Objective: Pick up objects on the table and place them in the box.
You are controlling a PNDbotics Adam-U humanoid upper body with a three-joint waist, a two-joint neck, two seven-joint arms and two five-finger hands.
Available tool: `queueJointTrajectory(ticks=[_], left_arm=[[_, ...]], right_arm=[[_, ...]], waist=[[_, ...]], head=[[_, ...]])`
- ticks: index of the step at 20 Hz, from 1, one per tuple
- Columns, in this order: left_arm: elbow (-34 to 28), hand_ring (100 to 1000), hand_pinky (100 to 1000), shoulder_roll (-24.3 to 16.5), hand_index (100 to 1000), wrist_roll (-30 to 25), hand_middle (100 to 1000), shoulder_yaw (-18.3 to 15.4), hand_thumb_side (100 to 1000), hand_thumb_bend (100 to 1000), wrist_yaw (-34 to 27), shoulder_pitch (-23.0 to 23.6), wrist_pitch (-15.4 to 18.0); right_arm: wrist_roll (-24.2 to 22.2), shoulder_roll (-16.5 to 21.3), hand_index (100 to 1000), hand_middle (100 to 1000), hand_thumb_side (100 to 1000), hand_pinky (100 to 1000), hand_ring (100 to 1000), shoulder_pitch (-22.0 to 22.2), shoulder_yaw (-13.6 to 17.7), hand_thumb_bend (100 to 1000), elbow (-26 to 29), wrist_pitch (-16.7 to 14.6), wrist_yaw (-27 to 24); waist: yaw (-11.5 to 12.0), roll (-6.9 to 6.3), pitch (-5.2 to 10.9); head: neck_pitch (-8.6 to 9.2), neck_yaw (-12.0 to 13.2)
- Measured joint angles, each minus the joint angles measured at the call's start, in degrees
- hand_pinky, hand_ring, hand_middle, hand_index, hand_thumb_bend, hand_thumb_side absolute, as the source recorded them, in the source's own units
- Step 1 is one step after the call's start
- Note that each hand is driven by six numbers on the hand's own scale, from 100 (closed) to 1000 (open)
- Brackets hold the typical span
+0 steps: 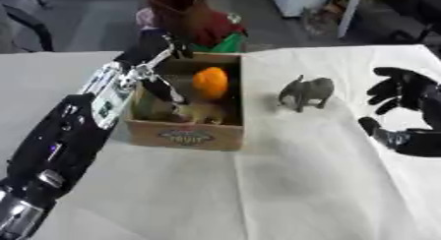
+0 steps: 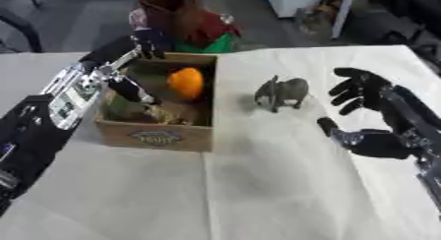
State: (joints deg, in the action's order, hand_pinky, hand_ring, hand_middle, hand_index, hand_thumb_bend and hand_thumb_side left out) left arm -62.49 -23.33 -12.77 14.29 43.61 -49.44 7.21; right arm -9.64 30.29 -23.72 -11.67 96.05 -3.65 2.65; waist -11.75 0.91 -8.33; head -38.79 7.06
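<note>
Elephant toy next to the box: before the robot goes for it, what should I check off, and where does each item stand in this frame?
1. Elephant toy upright on the table, apart from the box: ok.
2. Right hand open, fingers spread, beside the elephant and not touching it: ok.
3. Path between right hand and elephant free of other things: ok.
4. Left hand out of the drop zone: not ok, its arm lies over the box's left side.
5. Room in the box: cannot tell; an orange ball and other items already sit inside.
</note>
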Motion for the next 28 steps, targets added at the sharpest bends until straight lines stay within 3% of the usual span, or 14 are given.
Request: queueJointTrajectory(ticks=[1,4,8,10,11,12,15,21,28], left_arm=[[-0.66,782,777,-0.28,812,-0.38,778,-0.11,249,892,-0.78,0.44,-0.01],[-3.74,748,753,-2.01,783,-0.38,743,-1.42,276,892,-3.27,2.34,-0.18],[-9.40,673,692,-4.62,734,1.64,667,-5.21,113,821,-6.98,5.87,-1.15],[-12.53,654,675,-6.03,717,3.36,646,-8.03,100,795,-8.97,8.40,-1.60],[-14.05,649,670,-6.66,713,4.24,642,-9.43,100,739,-9.84,9.77,-1.82],[-15.49,642,663,-7.21,708,5.13,633,-10.72,100,766,-10.78,11.13,-2.09],[-19.93,635,656,-8.23,701,7.82,625,-13.50,100,750,-13.50,15.33,-3.32],[-28.44,629,646,-8.55,696,13.02,619,-15.38,100,732,-18.79,23.41,-6.31],[-37.07,618,632,-8.37,688,18.41,607,-16.12,100,719,-24.92,29.94,-11.33]], right_arm=[[0.01,0.00,920,660,100,595,672,0.00,0.01,341,0.00,-0.01,0.00],[0.09,0.02,920,663,100,597,675,-0.01,0.06,344,-0.09,0.00,0.01],[0.38,1.00,919,673,100,602,682,-1.86,0.42,344,-1.17,0.10,0.59],[0.54,2.10,920,680,100,605,687,-3.60,0.57,343,-2.20,0.27,1.34],[0.55,2.63,920,684,100,607,691,-4.59,0.64,303,-2.85,0.32,1.85],[0.55,3.14,920,688,100,609,694,-5.55,0.67,340,-3.52,0.39,2.34],[0.02,4.61,921,701,100,617,706,-8.91,0.28,339,-6.13,0.59,3.98],[-3.26,5.84,924,736,100,642,738,-14.69,-1.98,334,-13.32,1.06,8.52],[-7.67,5.29,937,762,100,680,780,-17.20,-2.82,319,-23.17,0.74,14.61]], waist=[[0.14,-0.02,-0.03],[0.70,-0.03,-0.12],[2.31,0.24,-0.13],[3.30,0.35,-0.13],[3.82,0.34,-0.12],[4.28,0.34,-0.12],[5.76,0.37,-0.09],[8.18,0.68,0.27],[10.58,0.76,0.78]], head=[[0.00,-0.12],[0.00,-0.52],[-0.01,-1.49],[-0.02,-1.95],[-0.02,-2.18],[-0.03,-2.39],[-0.20,-3.11],[-0.81,-4.24],[-1.63,-5.17]])
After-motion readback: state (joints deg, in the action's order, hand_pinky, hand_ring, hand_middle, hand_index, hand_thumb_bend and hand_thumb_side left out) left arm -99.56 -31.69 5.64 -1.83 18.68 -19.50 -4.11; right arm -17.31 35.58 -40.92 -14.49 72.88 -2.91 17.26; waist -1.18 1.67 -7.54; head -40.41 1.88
